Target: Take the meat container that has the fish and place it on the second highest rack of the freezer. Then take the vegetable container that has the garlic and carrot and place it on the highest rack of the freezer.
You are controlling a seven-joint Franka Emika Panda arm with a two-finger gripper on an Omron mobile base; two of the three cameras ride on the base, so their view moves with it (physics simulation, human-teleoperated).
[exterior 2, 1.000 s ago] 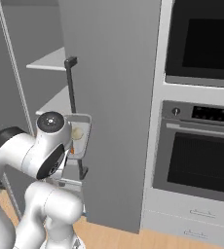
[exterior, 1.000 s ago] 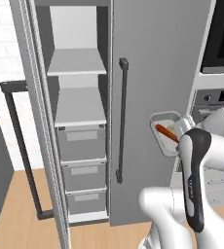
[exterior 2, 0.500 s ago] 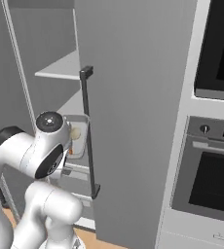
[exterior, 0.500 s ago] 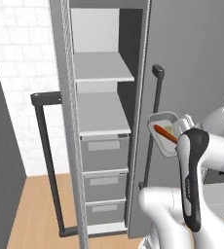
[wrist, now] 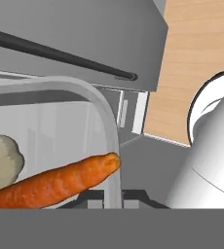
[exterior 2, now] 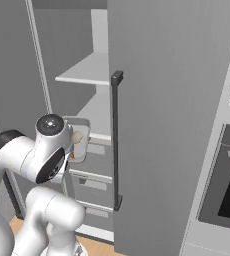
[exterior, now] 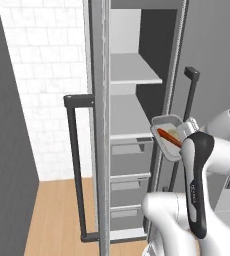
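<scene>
The tall grey freezer (exterior: 137,75) stands open, its door (exterior: 98,150) swung out edge-on toward the left base camera with a dark bar handle (exterior: 77,165) on its outer face. Inside are two pale shelves, the upper rack (exterior: 132,70) and a second rack (exterior: 122,117) below it, above grey drawers (exterior: 129,155). The neighbouring closed door (exterior 2: 172,115) carries a dark vertical handle (exterior 2: 116,140). The vegetable container (exterior: 169,137), clear and tilted, is held up in front of the freezer opening at about the level of the second rack, the claw (wrist: 106,197) clamped on its rim. Inside it lie the orange carrot (wrist: 55,182) and the pale garlic (wrist: 2,160).
</scene>
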